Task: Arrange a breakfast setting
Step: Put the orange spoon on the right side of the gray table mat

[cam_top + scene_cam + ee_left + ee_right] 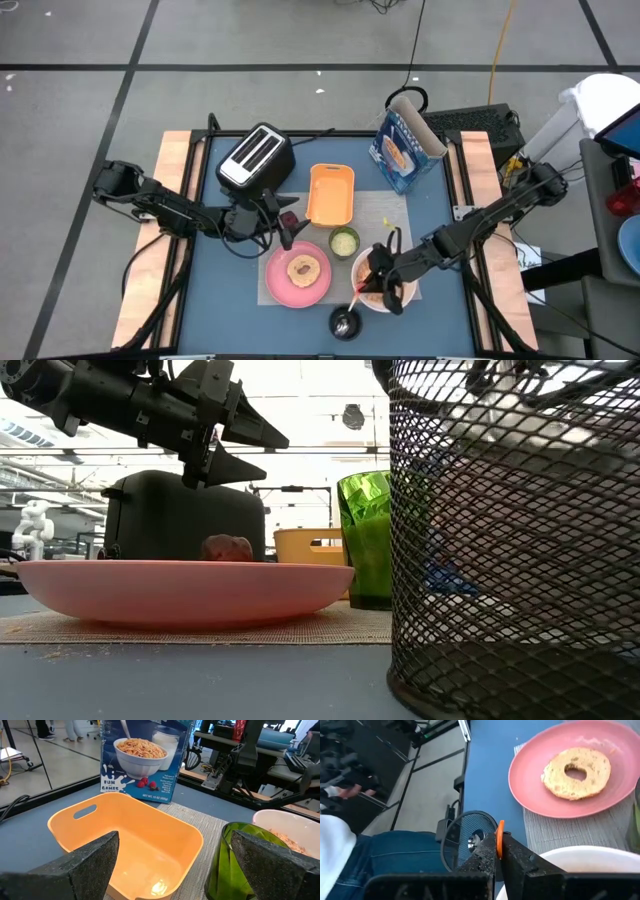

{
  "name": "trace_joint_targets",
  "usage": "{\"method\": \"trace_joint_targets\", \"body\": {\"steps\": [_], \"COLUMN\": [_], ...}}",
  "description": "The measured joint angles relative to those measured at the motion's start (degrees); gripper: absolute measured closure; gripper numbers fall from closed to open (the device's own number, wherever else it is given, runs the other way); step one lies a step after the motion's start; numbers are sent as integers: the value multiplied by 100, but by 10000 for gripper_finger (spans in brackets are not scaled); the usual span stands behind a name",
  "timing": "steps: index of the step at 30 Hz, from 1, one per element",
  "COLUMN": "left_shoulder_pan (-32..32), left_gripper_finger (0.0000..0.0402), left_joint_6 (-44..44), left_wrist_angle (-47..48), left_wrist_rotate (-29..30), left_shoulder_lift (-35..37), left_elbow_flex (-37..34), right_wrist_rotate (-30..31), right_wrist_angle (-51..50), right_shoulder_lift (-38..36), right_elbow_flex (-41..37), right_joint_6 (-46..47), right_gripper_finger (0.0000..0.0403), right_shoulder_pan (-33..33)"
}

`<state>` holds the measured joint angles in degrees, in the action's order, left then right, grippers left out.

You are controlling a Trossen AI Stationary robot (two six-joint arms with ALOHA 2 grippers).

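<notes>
On the blue tabletop (230,300), seen from above, the round pink plate (297,280) carrying a ring-shaped piece of toast (303,268) lies near six o'clock, with the small green cup (344,241) just beside it toward two o'clock and the empty orange rectangular tray (331,194) beyond that, its long axis running from twelve to six. The blue cereal box (405,150) stands at about one o'clock, and the black-and-silver toaster (255,157) at eleven. The right claw (498,851) is shut on the thin red-orange handle of the spoon (500,839), held over the rim of the white bowl (384,292), which sits at about three o'clock from the plate, just beside it. A black wire-mesh cup (344,322) stands at about seven o'clock from the bowl, close by. The left claw (175,865) hangs wide open and empty, between the toaster and the plate, and the tray and cup lie straight ahead of its fingers (90,865). The spoon is judged to be the right arm's business, the bowl lying directly beneath it; the left arm is the nearer one to tray and cup. A dark-red fruit cannot be made out with certainty.
</notes>
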<state>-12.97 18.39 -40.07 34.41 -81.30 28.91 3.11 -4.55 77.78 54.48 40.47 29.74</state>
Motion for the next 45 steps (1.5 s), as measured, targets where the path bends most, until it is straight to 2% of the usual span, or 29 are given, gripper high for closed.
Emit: {"method": "trace_joint_targets", "body": {"steps": [6, 12, 16, 21, 25, 28, 36, 43, 45], "left_shoulder_pan": [-2, -1, 0, -1, 0, -1, 0, -2, -2], "left_gripper_finger": [14, 14, 14, 14, 14, 14, 14, 14, 14], "left_joint_6": [2, 1, 2, 0, 2, 8, 516, 343, 184], "left_wrist_angle": [0, 0, 0, -2, -4, -24, -146, -844, -870], "left_wrist_rotate": [-2, 0, 0, 0, 0, 0, -23, -421, -443], "left_shoulder_lift": [0, 0, 0, 0, 0, 0, -2, -2, -2], "left_elbow_flex": [0, 0, 0, 0, 0, 0, 0, 117, 258], "right_wrist_rotate": [43, 334, 848, 1934, 2737, 3017, 3003, 2935, 2643], "right_wrist_angle": [0, 1, -3, 143, 971, 1853, 3893, 5023, 5326], "right_shoulder_lift": [-311, -661, -913, -1204, -1298, -1303, -1296, -1028, -853], "right_elbow_flex": [0, 0, 0, 0, 0, 0, 0, 0, 0], "right_joint_6": [-330, -722, -1083, -1826, -2837, -3843, -6169, -6852, -6969], "right_gripper_finger": [395, 395, 395, 395, 395, 395, 395, 395, 395], "right_shoulder_pan": [0, -10, -11, -11, -11, -13, -59, -336, -455]}}
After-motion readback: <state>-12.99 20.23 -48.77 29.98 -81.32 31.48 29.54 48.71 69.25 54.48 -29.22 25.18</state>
